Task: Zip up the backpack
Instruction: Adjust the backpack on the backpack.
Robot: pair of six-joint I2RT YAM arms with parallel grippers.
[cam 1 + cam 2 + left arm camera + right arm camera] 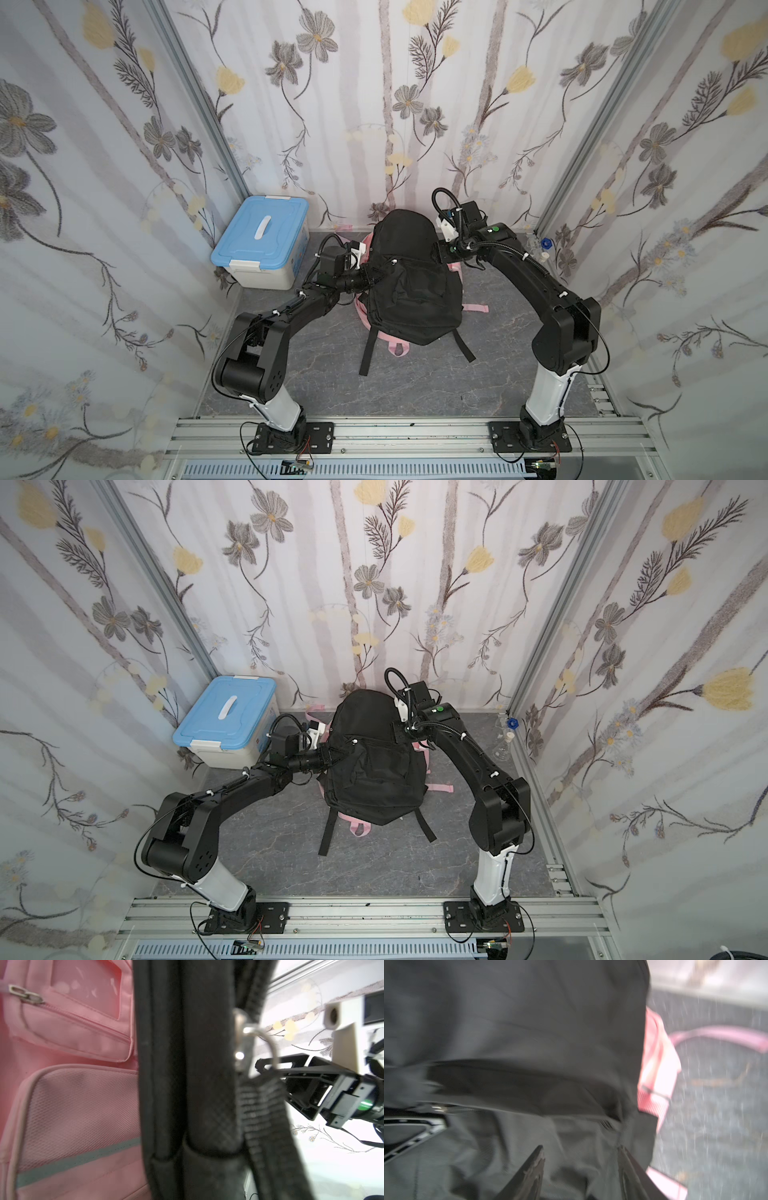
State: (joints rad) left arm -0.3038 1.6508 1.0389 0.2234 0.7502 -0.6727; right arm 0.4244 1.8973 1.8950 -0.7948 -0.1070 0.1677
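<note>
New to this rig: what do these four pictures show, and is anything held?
Two black robot arms, left arm and right arm, stand on a rail at a grey table. Two pictures look down from overhead; the other two come from cameras on the wrists. A black backpack lies on top of the pink backpack, near a blue-lidded box. The left gripper is shut at the black backpack's side; what it pinches is hidden. The right gripper is open over black fabric.

A plain black fabric backpack [411, 291] lies on a pink fabric backpack [360, 309], of which straps, edges, pockets and a mesh panel show, on the grey marbled table [415, 386], with the left arm [291, 311] and right arm [532, 274] reaching its sides, near a blue-lidded white plastic box [262, 241].
</note>
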